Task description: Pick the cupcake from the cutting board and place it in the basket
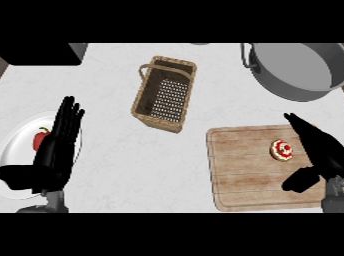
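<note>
Cupcake [283,150] upright on cutting board [258,169], well apart from basket [164,93]. Right hand [321,156] just beside cupcake, fingers straight, nothing held; best curled around base, sparing frosting. Left hand [55,150] resting open, far from basket

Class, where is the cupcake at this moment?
In the head view, the cupcake sits on the right part of the cutting board, just left of the open right hand, with the basket farther up-left.
</note>
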